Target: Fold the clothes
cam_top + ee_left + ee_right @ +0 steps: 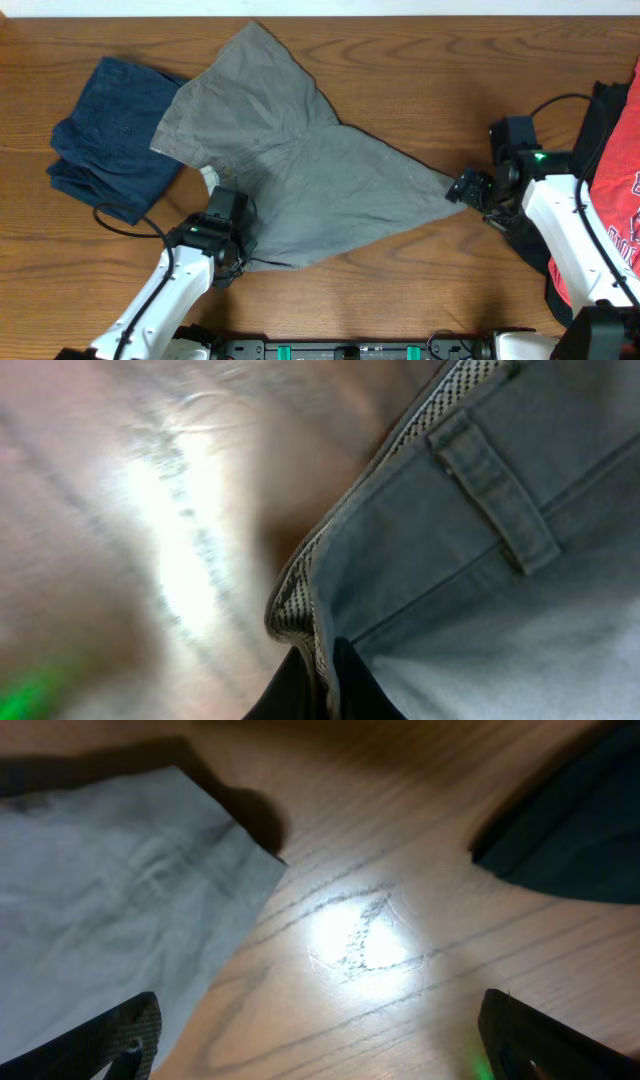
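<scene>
**Waistband end of the shorts [290, 170] pinched, other end free**

They're spread flat mid-table, one leg stretching out toward the right arm. The left gripper [226, 236] is clamped tight on the waistband [300, 600] edge, with the patterned lining nipped between its fingers. The right gripper [468, 187] is gaping wide with nothing in it, hovering just beside the hem corner [250, 860]. Looks like the grab-before-the-first-fold step to me. Next I'd want the right jaws closing on that corner, then both arms lifting together.
</scene>
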